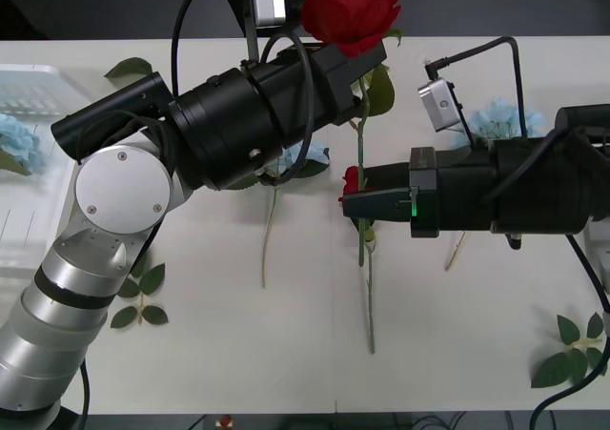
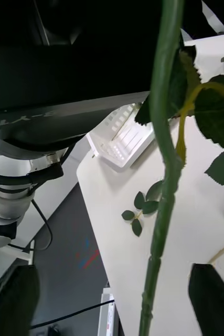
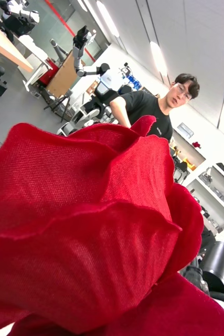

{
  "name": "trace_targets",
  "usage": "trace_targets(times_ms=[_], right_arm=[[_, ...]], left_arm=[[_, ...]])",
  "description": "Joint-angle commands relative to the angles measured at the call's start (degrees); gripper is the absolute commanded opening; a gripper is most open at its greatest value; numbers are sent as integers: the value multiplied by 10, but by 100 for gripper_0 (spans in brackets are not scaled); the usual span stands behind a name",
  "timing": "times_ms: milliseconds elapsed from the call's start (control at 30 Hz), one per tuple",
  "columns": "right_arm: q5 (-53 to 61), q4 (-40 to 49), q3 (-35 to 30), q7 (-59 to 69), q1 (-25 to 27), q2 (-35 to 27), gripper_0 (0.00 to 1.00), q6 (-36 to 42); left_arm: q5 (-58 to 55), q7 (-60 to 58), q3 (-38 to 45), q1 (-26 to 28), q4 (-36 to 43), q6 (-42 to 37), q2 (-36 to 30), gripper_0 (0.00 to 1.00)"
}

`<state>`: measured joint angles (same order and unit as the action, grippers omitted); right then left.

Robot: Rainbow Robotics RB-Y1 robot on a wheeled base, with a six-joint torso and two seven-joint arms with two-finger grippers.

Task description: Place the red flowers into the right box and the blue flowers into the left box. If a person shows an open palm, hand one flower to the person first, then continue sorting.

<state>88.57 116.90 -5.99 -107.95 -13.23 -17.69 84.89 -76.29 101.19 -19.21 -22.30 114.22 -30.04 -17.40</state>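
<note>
Your left box (image 1: 38, 92) sits at the tabletop's (image 1: 286, 354) far left, one blue flower (image 1: 14, 139) inside it. Right of the box, your left gripper (image 1: 355, 53) is raised off the tabletop, grasping a red flower (image 1: 351, 9) just below the bloom; its stem hangs down. Further right, your right gripper (image 1: 349, 201) has its fingers spread either side of that stem (image 2: 161, 210). Another blue flower (image 1: 500, 117) lies beyond your right arm.
</note>
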Motion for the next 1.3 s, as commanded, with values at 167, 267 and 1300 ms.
trace_targets(times_ms=[167, 267, 1300], right_arm=[[-1, 8, -3, 11, -3, 21, 0, -3], [-1, 9, -3, 10, -3, 20, 0, -3], [20, 9, -47, 8, -3, -12, 0, 9]], left_arm=[[-5, -22, 10, -22, 7, 0, 11, 0], [-6, -22, 10, -22, 7, 0, 11, 0], [-47, -15, 105, -6, 15, -179, -45, 95]])
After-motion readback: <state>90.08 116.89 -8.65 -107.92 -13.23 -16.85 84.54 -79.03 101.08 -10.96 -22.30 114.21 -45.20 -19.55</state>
